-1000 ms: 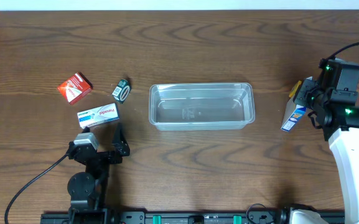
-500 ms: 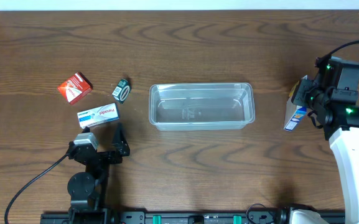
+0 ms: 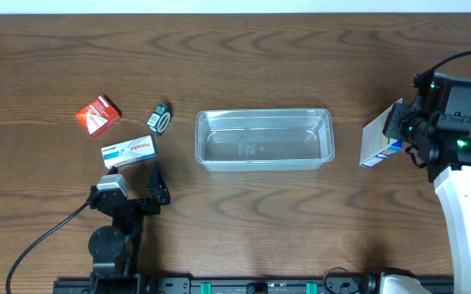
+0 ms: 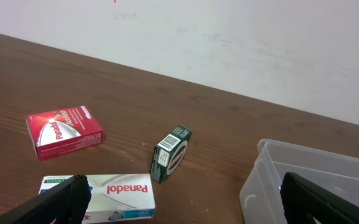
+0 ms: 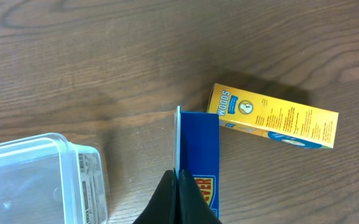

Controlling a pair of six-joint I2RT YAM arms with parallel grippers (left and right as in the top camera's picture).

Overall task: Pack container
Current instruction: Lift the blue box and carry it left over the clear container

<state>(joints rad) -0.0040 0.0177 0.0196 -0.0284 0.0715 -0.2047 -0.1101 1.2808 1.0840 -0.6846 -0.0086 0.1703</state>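
The clear plastic container [image 3: 264, 113] stands empty mid-table; it also shows in the left wrist view [image 4: 316, 171] and the right wrist view [image 5: 36, 177]. My right gripper [image 3: 398, 131] is shut on a blue and tan box [image 3: 376, 143] and holds it above the table, right of the container. In the right wrist view the fingers [image 5: 176, 190] pinch the box's [image 5: 199, 149] edge. My left gripper [image 3: 149, 194] is open and empty, well above the table near the front left, on my side of a white Panadol box [image 3: 129, 152].
A red Panadol box [image 3: 98, 114] and a small green box [image 3: 160, 119] lie left of the container; both show in the left wrist view, the red [image 4: 64, 130] and the green [image 4: 172, 154]. A yellow box [image 5: 272, 121] lies on the table at the right.
My right gripper has kept the blue box in about the same place, and the box has tilted. The left arm has not moved.
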